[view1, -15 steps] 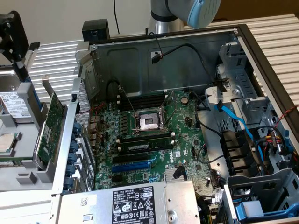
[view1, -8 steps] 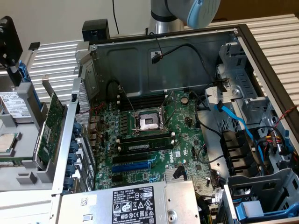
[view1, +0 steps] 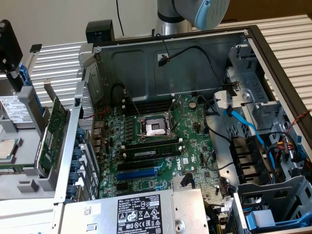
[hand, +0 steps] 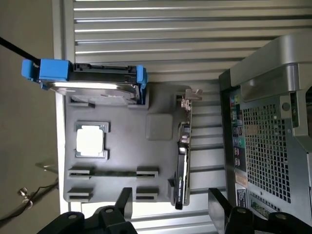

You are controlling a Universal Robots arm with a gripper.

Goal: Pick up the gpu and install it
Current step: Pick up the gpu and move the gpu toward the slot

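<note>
The gripper [hand: 169, 197] is open and holds nothing, near the gpu [hand: 183, 161], which stands on its edge, maybe leaning, in the grey tray [hand: 124, 153].

Open room above gpu [hand: 182, 165] — case wall [hand: 265, 141] close beside, tray [hand: 124, 146] side free.

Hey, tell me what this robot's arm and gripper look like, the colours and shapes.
The arm is a smooth silver-grey tube ending in a rounded joint covered by a light blue cap. The gripper is matte black, with two flat, angular fingers carried on black linkage bars joined by round pivot pins.
</note>
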